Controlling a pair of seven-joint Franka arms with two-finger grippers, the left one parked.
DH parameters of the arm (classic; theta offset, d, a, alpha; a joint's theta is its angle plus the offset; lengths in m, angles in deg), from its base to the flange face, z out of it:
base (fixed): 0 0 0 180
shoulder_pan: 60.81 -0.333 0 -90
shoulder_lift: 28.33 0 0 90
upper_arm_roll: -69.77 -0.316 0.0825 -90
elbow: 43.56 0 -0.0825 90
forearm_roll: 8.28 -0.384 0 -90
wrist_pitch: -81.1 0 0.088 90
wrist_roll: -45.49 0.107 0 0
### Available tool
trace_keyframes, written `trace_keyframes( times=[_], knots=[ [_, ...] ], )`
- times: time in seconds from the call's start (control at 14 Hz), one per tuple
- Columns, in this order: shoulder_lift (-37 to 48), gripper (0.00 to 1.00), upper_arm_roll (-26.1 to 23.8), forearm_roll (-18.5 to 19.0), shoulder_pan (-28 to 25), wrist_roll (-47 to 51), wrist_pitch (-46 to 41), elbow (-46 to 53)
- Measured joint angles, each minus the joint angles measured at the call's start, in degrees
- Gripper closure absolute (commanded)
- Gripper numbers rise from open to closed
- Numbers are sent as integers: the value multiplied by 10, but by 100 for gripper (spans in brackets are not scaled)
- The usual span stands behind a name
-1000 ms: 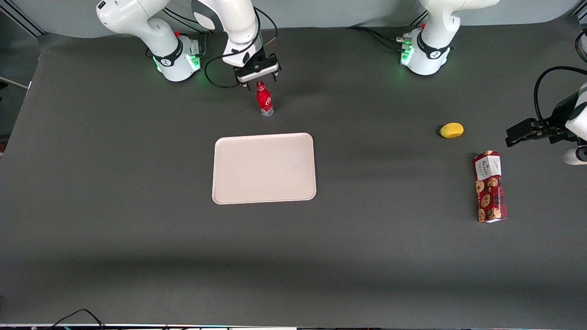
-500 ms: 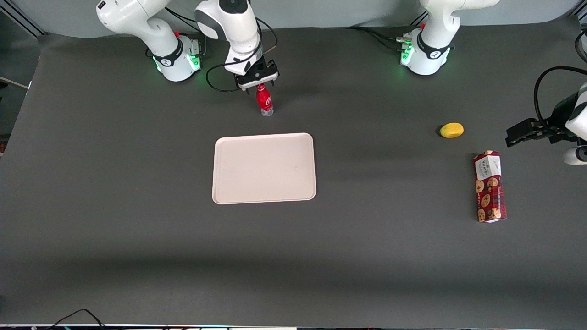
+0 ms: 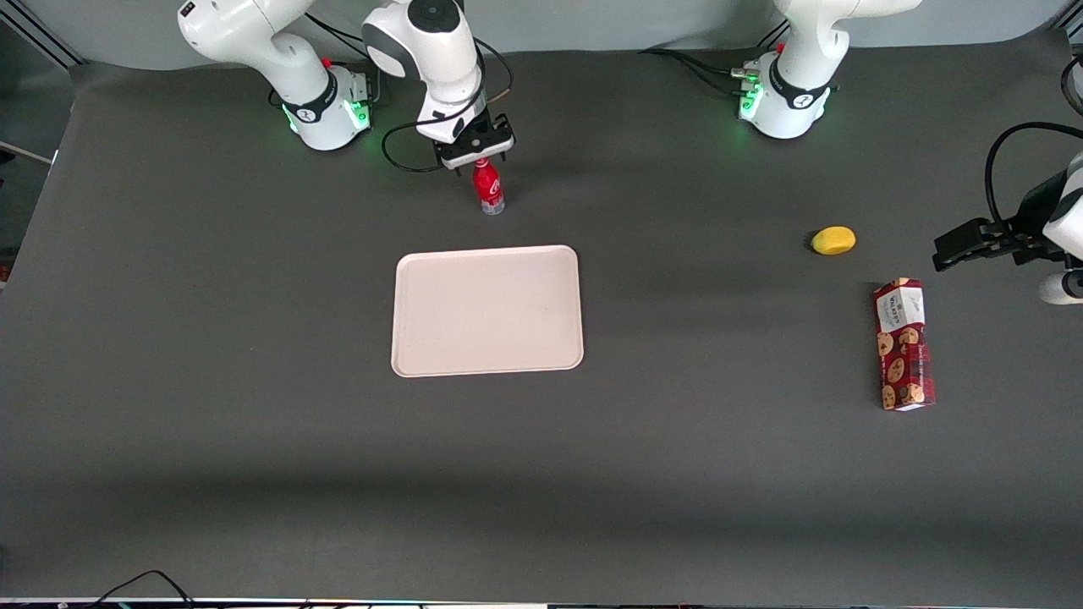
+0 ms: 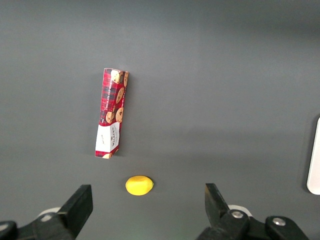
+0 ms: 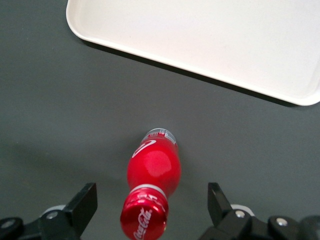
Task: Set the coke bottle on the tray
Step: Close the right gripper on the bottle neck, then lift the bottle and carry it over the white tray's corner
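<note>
The coke bottle (image 3: 488, 188) is a small slim red bottle that stands upright on the dark table, farther from the front camera than the tray (image 3: 487, 310). The tray is a large flat pinkish-white rectangle with a low rim. My right gripper (image 3: 475, 156) hangs just above the bottle's cap, open. In the right wrist view the gripper (image 5: 151, 206) has its two fingers wide apart on either side of the red cap of the bottle (image 5: 152, 172), touching nothing. The tray's rim (image 5: 165, 54) shows there too.
A yellow lemon-like fruit (image 3: 833, 240) and a red cookie box (image 3: 904, 344) lie toward the parked arm's end of the table. Both also show in the left wrist view, the fruit (image 4: 139, 185) and the box (image 4: 111, 112).
My right gripper has come down from above the bottle until its fingers straddle the cap. The bottle and tray have not moved.
</note>
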Motion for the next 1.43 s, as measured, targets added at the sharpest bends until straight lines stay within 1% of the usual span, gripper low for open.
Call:
trace_keyframes(
  times=[0.07, 0.21, 0.29, 0.86, 1.0, 1.14, 1.29, 1.43],
  knots=[
    [-2, 48, 0, 0, 0, 0, 1, 0],
    [-3, 84, 0, 0, 0, 0, 1, 1],
    [-3, 100, 0, 0, 0, 0, 1, 1],
    [-5, 100, 0, 0, 0, 0, -6, 18],
    [2, 100, 1, 0, 1, 0, -72, 53],
    [21, 100, 8, 1, 4, -2, -172, 112],
    [49, 100, 37, 2, 7, -25, -272, 186],
    [73, 100, 82, 1, 9, -50, -360, 266]
  ],
)
